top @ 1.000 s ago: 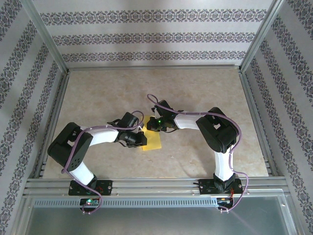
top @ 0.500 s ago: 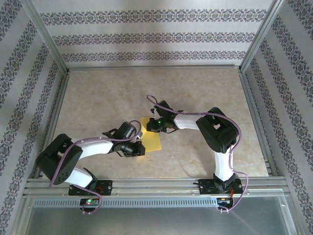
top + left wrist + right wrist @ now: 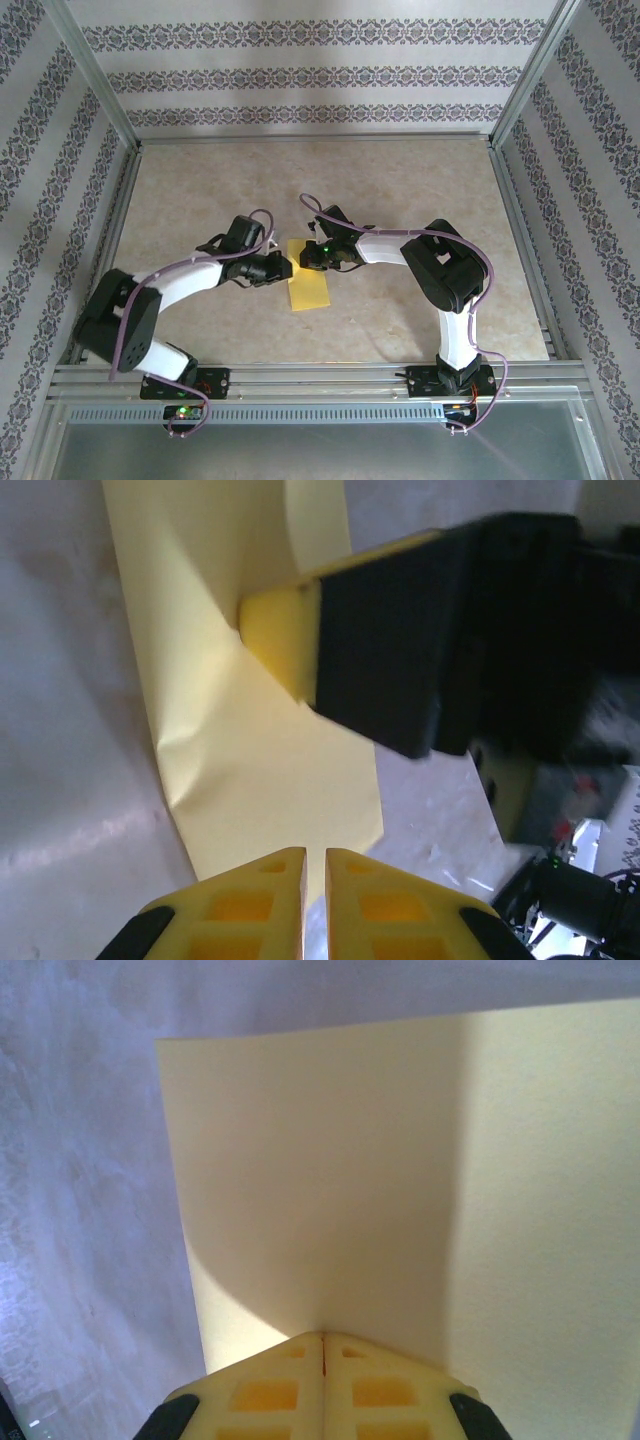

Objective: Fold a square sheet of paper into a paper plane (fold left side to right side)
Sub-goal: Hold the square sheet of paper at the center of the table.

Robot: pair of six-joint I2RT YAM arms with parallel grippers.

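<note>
The left gripper (image 3: 314, 868) has its two yellow fingers (image 3: 250, 900) drawn in until just a thin slit is left between the tips. Those tips sit right at the near edge of the square sheet of paper (image 3: 250, 740); whether that edge is nipped in the slit or merely touched I cannot tell. From above, this gripper meets the sheet on its 9 o'clock long edge, toward the 12 o'clock end.

The right gripper (image 3: 322, 1344) is clenched tight, tips together with no more than a hairline between them. It grasps nothing. The closed tips bear down on the flat face of the paper. In the left wrist view one of its fingers, black with a yellow pad, lands on the sheet, and the paper is dented and rumpled along the edge at 8 o'clock of that pad. Seen from above, this arm reaches in from 3 o'clock and its tips rest on the 12 o'clock part of the sheet.

The paper lies on the table (image 3: 420, 190), near the middle and a little toward 6 o'clock, between the two grippers. Its outline from above is a narrow rectangle, long axis running roughly 12 to 6 o'clock, the near end leaning slightly toward 5. That end is square-cut and free of both grippers
</note>
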